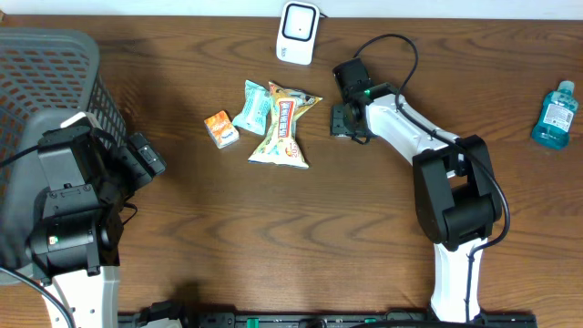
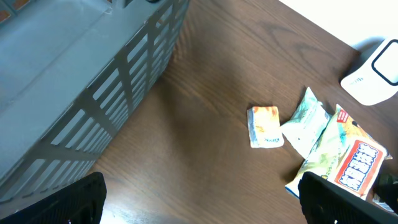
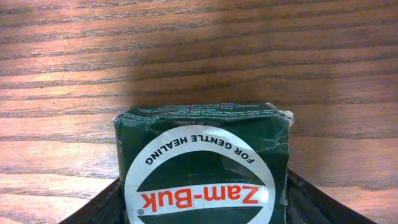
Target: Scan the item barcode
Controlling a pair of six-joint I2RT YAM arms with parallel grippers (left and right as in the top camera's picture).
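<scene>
A dark green Zam-Buk box [image 3: 202, 162] lies on the wooden table between the fingers of my right gripper [image 3: 204, 202]. Both black fingers [image 3: 99, 205] are at its sides, but the gripper is not yet shut on it. From overhead that gripper [image 1: 346, 121] sits low on the table, right of the snack pile, and hides the box. A white barcode scanner [image 1: 298, 32] stands at the table's far edge. My left gripper [image 2: 202, 199] hangs wide open above bare wood near the basket, holding nothing.
A grey mesh basket [image 1: 46, 73] fills the left side. An orange packet [image 1: 220, 128], a teal pouch [image 1: 252, 107] and a yellow snack bag [image 1: 285, 128] lie mid-table. A blue mouthwash bottle [image 1: 554, 114] stands at the far right.
</scene>
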